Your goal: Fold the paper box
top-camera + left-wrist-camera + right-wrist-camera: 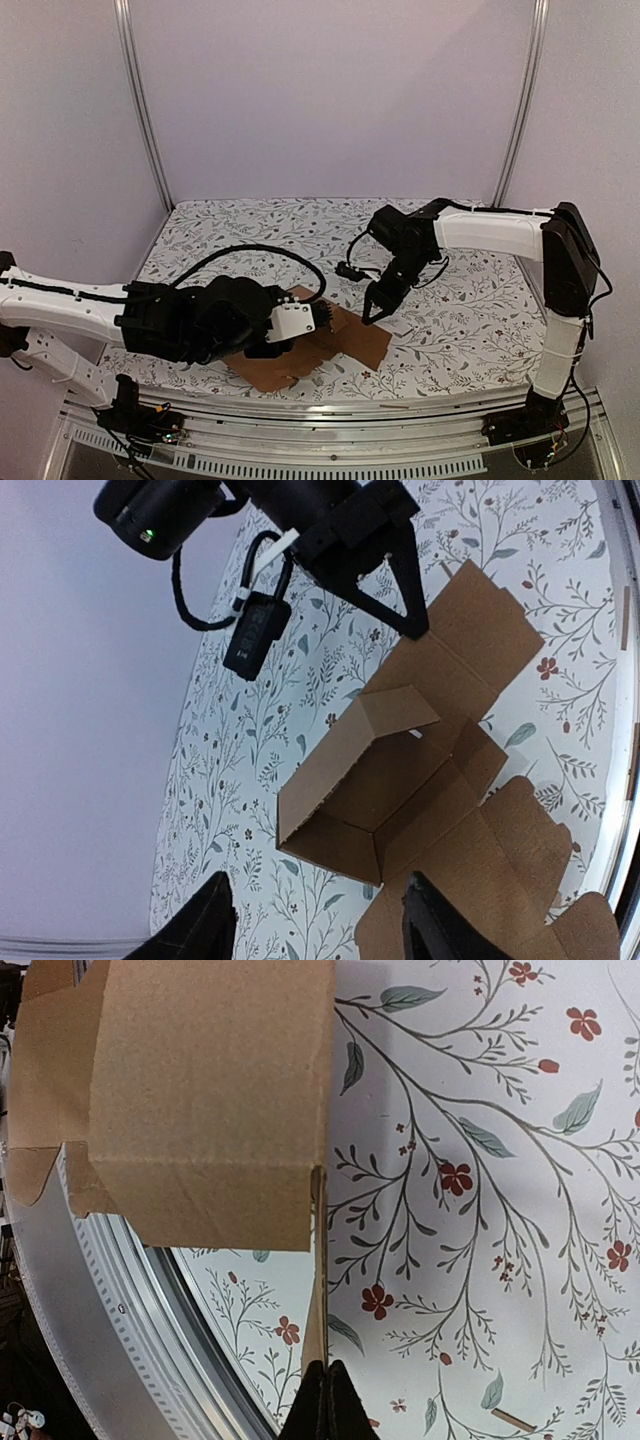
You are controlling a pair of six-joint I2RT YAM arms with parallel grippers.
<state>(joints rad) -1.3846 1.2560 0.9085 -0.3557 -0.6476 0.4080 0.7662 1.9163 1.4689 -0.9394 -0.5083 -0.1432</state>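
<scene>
Matte brown paper box [370, 770], half-creased; right pincer [322, 1372] pinching flap.

walls [330, 90]: plain pale lilac | corner posts [143, 110]: metal | tablecloth [480, 330]: white floral print | light: even

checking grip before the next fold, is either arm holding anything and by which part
The right end effector pinches the paper box by one flap's thin edge; the left end effector is open, holding nothing.
</scene>
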